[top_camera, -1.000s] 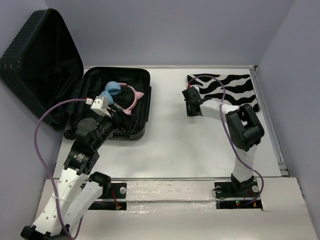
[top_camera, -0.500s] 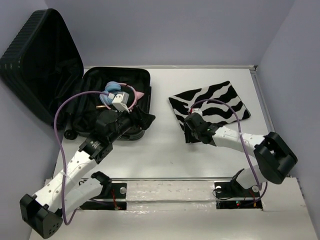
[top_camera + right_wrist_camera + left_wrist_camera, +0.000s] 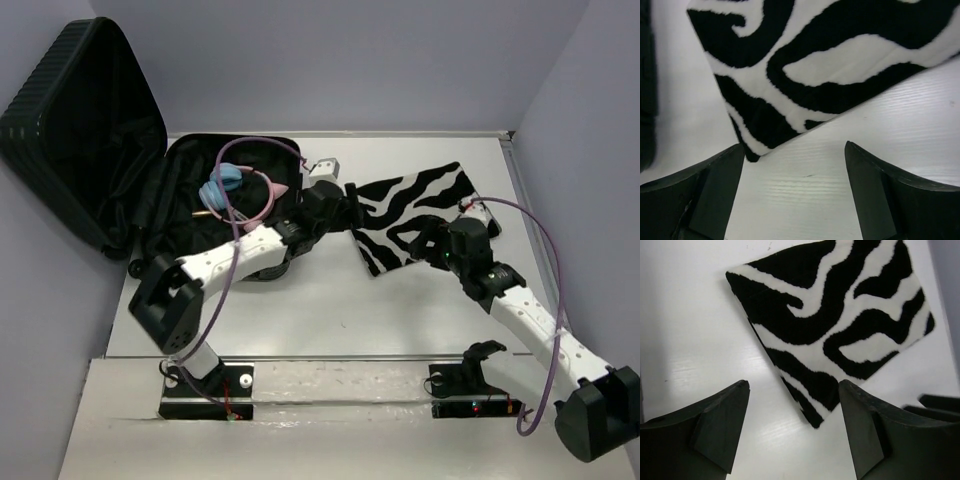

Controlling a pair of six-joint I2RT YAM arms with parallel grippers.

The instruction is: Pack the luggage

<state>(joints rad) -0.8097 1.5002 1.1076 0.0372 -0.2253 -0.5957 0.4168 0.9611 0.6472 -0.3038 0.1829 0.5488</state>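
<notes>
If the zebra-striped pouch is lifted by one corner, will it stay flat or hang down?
Probably it droops: the zebra pouch looks like thin, furry fabric lying flat. It seems light, and the pile should resist slipping.

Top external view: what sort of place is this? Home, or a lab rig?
Probably a lab test cell, not a home: a white table boxed in by blank lavender walls, left arm and right arm bolted at its near edge, an open black suitcase as prop.

Zebra pouch (image 3: 410, 200) flat on white table (image 3: 380, 310), between the two sets of jaws. Left gripper (image 3: 345, 208) at its left edge, right gripper (image 3: 428, 243) at its near edge. Open suitcase (image 3: 90, 130) to the left of left jaws, headphones (image 3: 235, 190) inside.
</notes>
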